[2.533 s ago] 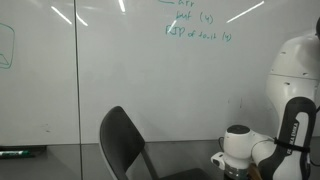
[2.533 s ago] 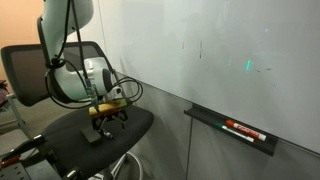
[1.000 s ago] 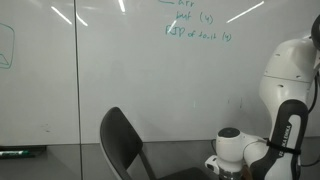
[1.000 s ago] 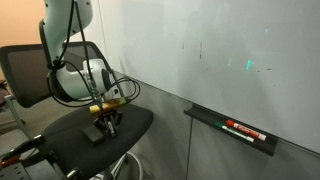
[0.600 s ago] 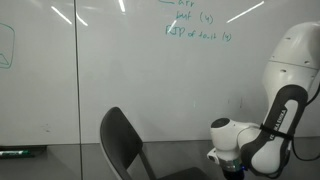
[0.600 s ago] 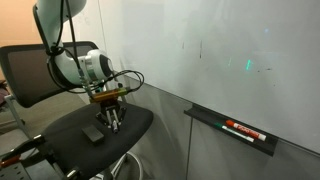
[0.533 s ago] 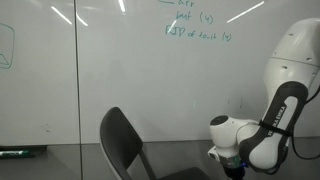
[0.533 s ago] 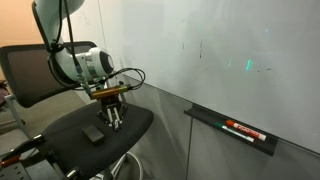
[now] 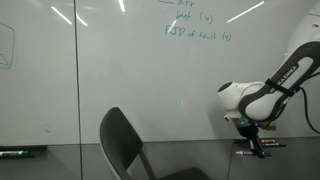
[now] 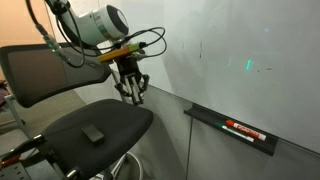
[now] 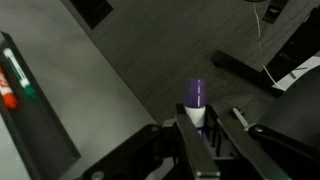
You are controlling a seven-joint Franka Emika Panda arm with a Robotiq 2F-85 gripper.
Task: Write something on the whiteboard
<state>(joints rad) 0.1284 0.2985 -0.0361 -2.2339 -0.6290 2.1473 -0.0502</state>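
The whiteboard (image 9: 130, 70) is mounted on the wall and fills most of both exterior views (image 10: 240, 40); a few lines of green handwriting (image 9: 195, 25) are seen near its top edge. The gripper (image 10: 132, 93) is held in the air close in front of the board's lower part, above the far edge of a chair (image 10: 60, 75). In the wrist view the fingers (image 11: 190, 140) are closed on a marker (image 11: 196, 100) with a purple cap, though the contact at the pads is partly hidden. No touch between marker and board can be made out.

A small black block (image 10: 93, 133) lies on the chair seat, below and to the side of the gripper. A tray (image 10: 205, 117) is fixed under the board's lower edge, well apart from the gripper, and a red pen (image 10: 243, 130) rests in it. In an exterior view the chair's dark backrest (image 9: 120, 140) stands between camera and board, beside the arm (image 9: 275, 85).
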